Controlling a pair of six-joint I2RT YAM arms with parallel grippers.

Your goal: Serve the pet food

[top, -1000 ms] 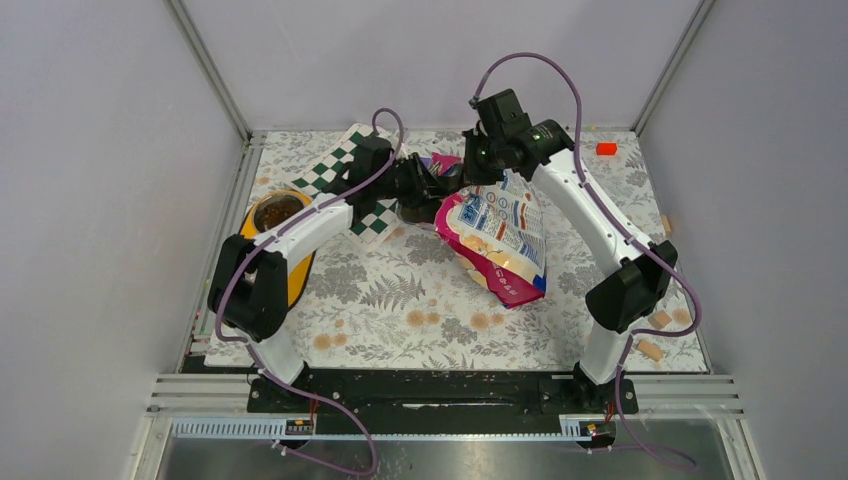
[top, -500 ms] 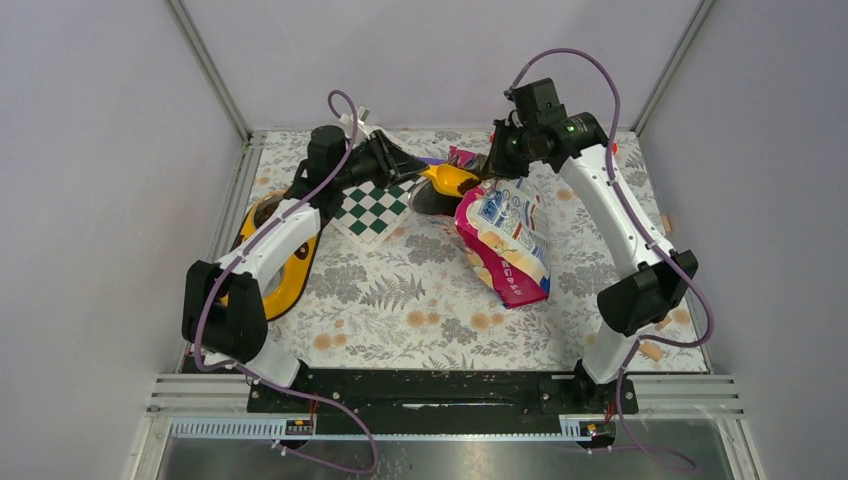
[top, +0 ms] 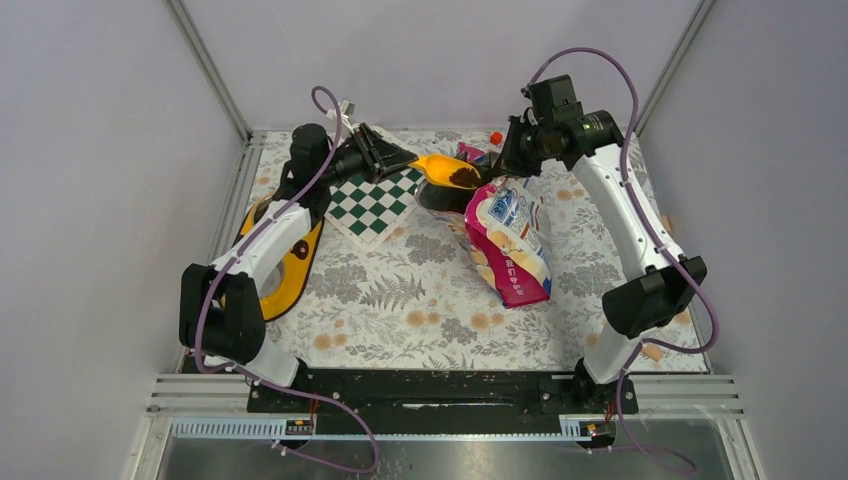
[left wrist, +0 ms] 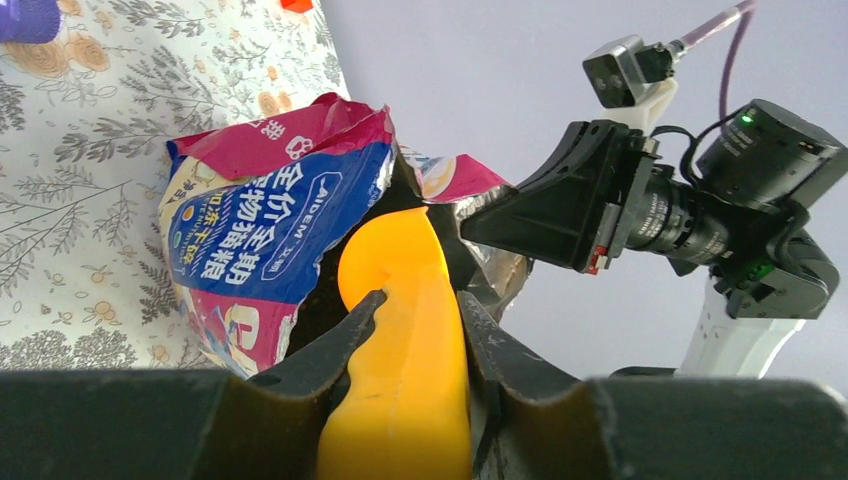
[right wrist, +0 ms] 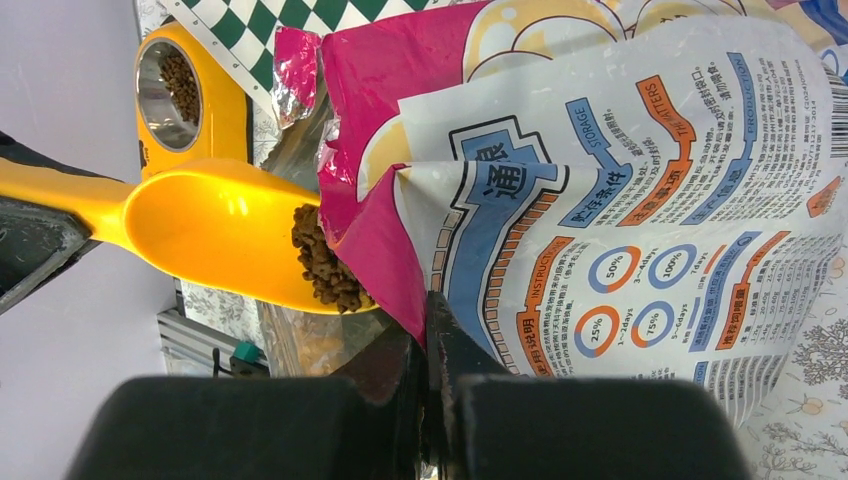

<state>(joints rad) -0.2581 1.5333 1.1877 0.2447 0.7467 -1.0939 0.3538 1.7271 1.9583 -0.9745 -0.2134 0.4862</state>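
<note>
Top external shows 1 yellow feeder (top: 293, 275) nearest, at the left edge, 1 pink-and-blue bag (top: 510, 245) mid-table, 1 checkered mat (top: 375, 205) behind it, then 1 orange scoop (top: 440, 168) held at the bag's mouth with a heap of kibble (top: 465, 177) in it. Left gripper (top: 408, 160) is clamped on the scoop handle; right gripper (top: 505, 168) pinches the bag's rim, fingers together. Tilting the scoop toward the feeder would likely scatter pellets; releasing the rim could slump the bag.
</note>
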